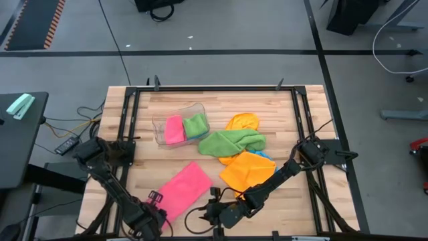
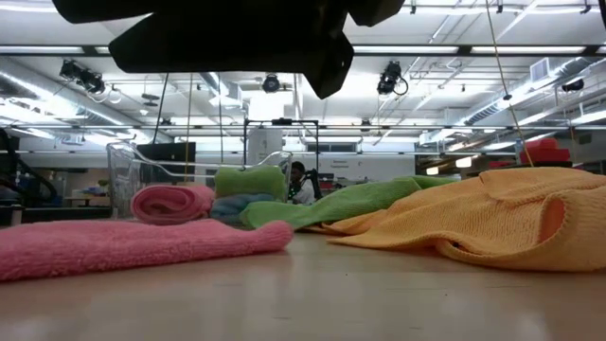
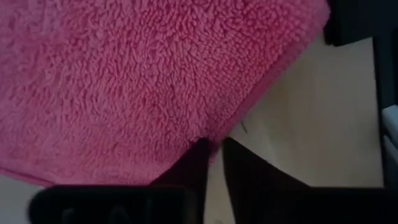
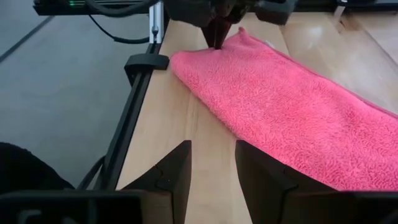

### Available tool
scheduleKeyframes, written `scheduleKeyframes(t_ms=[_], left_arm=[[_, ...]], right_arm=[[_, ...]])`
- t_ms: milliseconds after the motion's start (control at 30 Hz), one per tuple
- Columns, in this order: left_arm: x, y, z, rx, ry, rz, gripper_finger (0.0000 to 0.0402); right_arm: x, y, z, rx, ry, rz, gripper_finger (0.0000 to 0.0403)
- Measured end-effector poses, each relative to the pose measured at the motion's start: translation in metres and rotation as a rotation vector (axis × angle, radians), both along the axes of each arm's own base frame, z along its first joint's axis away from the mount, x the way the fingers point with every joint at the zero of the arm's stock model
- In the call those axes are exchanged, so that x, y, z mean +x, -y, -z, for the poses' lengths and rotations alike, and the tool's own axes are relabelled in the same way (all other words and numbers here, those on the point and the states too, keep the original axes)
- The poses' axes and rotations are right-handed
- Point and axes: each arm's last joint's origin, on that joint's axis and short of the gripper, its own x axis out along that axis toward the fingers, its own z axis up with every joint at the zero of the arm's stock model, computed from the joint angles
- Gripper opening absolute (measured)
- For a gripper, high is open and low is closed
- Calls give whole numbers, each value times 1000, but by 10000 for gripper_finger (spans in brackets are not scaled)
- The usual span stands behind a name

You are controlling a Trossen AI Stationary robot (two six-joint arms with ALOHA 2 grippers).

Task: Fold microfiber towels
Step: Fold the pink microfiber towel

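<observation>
A pink towel [image 1: 185,189], folded into a long strip, lies flat on the wooden table near its front edge. My left gripper [image 1: 155,201] points down at the strip's near left corner and is slightly open there. My right gripper [image 4: 211,162] hovers open just right of the strip's near end [image 1: 214,213], with nothing between its fingers. A green towel [image 1: 231,142], two orange towels [image 1: 247,171] and a bit of blue towel [image 1: 266,155] lie crumpled mid-table. My left gripper is at the pink towel's edge at its near left corner [image 3: 214,138] with its two fingertips slightly parted, coming from above and pointing down. The corner stands up in a small peak [image 4: 239,32] at the fingers. The remaining strip lies flat on the table.
A clear plastic tub [image 1: 160,127] at the far left of the table holds a folded pink towel and a folded green one. A black frame rail [image 4: 134,99] runs along the table's left edge. Bare wood shows along the front edge [image 2: 379,294].
</observation>
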Motion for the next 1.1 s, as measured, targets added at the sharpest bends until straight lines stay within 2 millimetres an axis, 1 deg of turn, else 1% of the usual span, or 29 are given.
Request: scheduleKeyframes(t_ms=[133, 233, 300, 400, 500, 600, 767, 933, 1000, 1100], left_arm=[[-4, 3, 0, 9, 10, -31, 123], [-7, 4, 0, 22, 31, -21, 156], [-10, 5, 0, 61, 85, -4, 167], [-14, 9, 2, 106, 144, 50, 169], [-18, 12, 6, 134, 162, 99, 156], [-20, 14, 11, 146, 153, 111, 133], [-24, 19, 17, 137, 131, 125, 75], [-25, 19, 18, 135, 133, 103, 16], [-24, 19, 18, 136, 136, 84, 8], [-24, 19, 18, 140, 152, 46, 9]], right_arm=[[1, 1, 0, 6, 0, 7, 133], [1, 1, 0, 13, -1, 11, 133], [1, 1, 0, 13, -1, 12, 133], [1, 1, 0, 13, -1, 11, 133], [1, 1, 0, 14, -1, 12, 133], [1, 1, 0, 13, 0, 11, 133], [1, 1, 0, 12, -1, 11, 133], [1, 1, 0, 12, 0, 10, 133], [1, 1, 0, 12, 0, 10, 133], [1, 1, 0, 12, 0, 10, 133]])
